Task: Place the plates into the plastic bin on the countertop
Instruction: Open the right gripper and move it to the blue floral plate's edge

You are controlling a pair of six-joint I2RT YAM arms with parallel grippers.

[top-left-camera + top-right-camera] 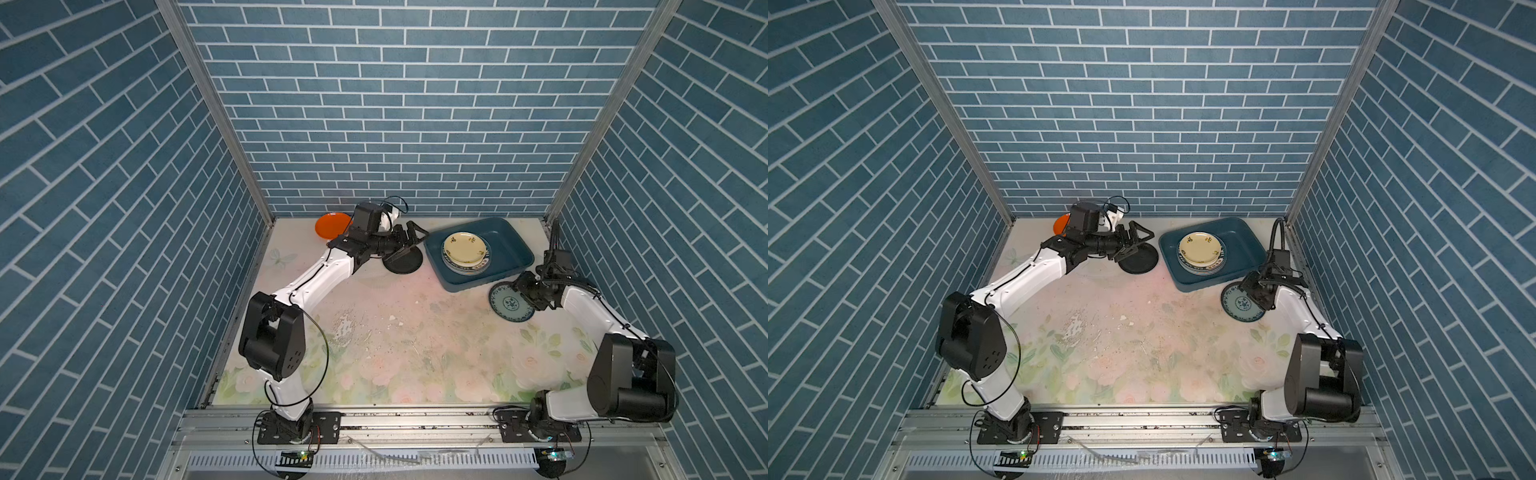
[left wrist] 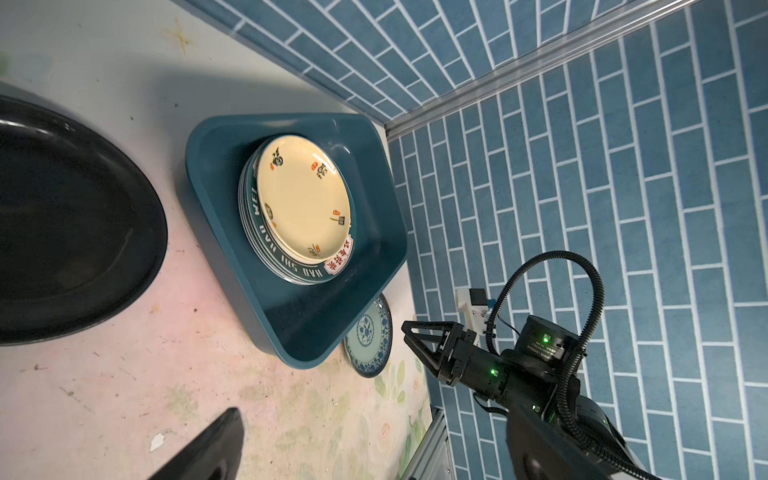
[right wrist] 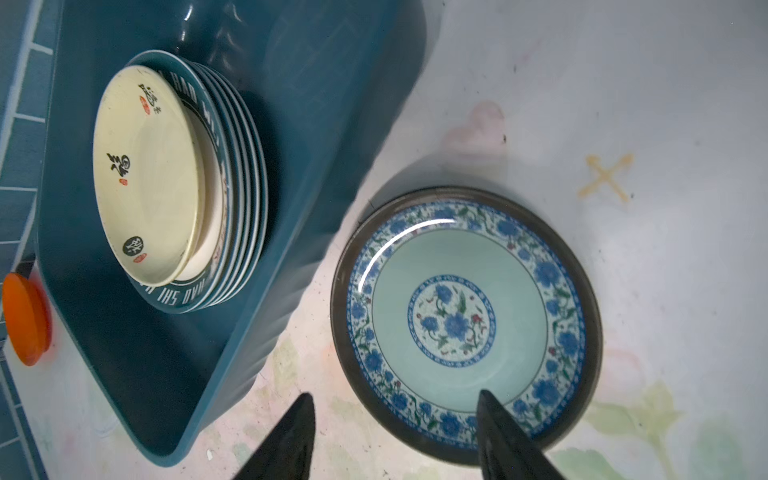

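Three plates lie outside the dark teal-blue rectangular plastic bin [image 1: 509, 249], and both grippers are empty. The left gripper [image 1: 415, 242] hangs with its jaws spread wide, grasping nothing, and the round glossy black plate [image 1: 405, 264] lies flat on the pale flower-printed countertop [image 1: 415, 332] directly beneath its fingertips. The bin is just ahead of that gripper. A plain orange round plate [image 1: 330, 226] sits behind its wrist by the back wall. The right gripper [image 3: 395, 394] is also released, with its fingers apart and straddling the near rim of the round pale teal plate with a blue floral border [image 3: 457, 320]. One finger is over the plate's inside and the other over bare countertop. This plate lies just beside the bin's outer wall, and we cannot tell whether they touch. Past the right fingertips, inside the bin, stands a stack of white plates with teal lettered rims [image 2: 291, 266], topped by a smaller pale yellow plate [image 1: 464, 248]. We judge that a pinch on the thin, glossy rim could slip and let the plate tilt or drop. Lifting so close to the bin could catch its flared lip and shove the bin. A plate set off-centre on the tall stack might slide down. If both arms head for the bin together, they could collide.
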